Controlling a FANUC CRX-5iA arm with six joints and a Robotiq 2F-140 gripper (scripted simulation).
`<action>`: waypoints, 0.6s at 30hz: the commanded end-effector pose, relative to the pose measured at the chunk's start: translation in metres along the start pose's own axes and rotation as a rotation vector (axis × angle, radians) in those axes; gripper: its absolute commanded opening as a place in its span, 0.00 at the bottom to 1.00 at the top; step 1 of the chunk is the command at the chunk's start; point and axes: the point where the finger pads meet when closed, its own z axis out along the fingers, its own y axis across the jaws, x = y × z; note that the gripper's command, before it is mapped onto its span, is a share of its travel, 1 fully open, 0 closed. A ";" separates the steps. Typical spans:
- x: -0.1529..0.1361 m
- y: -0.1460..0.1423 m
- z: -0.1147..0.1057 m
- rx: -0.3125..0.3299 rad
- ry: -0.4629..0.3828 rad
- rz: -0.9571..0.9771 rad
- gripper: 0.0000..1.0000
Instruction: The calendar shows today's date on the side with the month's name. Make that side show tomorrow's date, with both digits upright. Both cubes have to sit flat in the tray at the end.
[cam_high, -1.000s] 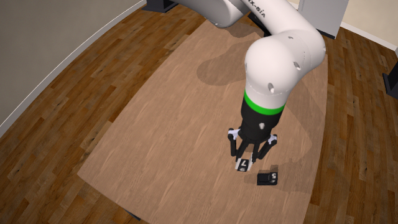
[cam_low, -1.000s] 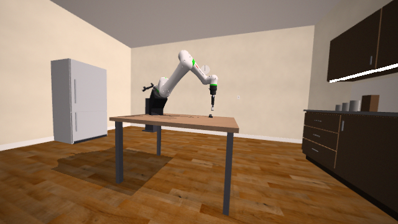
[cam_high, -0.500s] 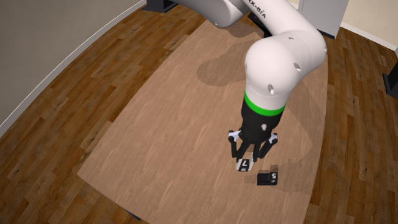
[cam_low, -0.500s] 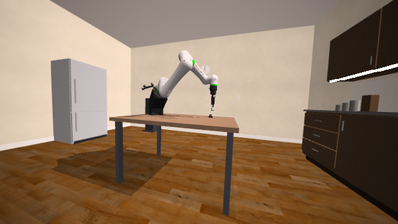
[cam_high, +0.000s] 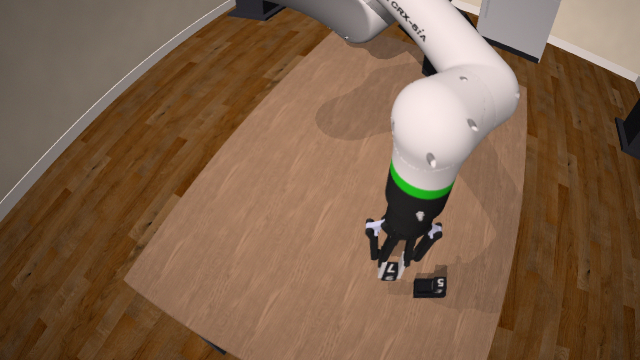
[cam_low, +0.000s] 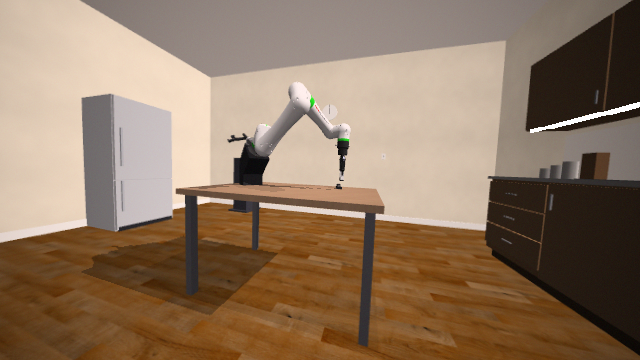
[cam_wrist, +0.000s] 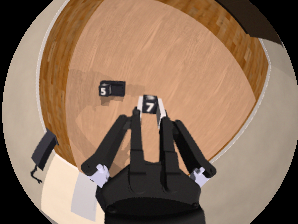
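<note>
"CRX-5iA" runs along the white arm (cam_high: 452, 37). A white 7 stands on the dark cube (cam_high: 390, 270) (cam_wrist: 150, 105) between the fingertips, and a white 5 on the cube in the tray (cam_high: 440, 284) (cam_wrist: 104, 90). Beneath the 7, the top view shows another mark, perhaps a digit, too squashed to read.
</note>
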 end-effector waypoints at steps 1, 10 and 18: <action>0.000 0.000 0.012 0.000 0.001 0.000 0.24; 0.001 0.000 0.053 0.000 0.001 0.000 0.24; 0.001 0.000 0.068 0.000 0.001 0.000 0.24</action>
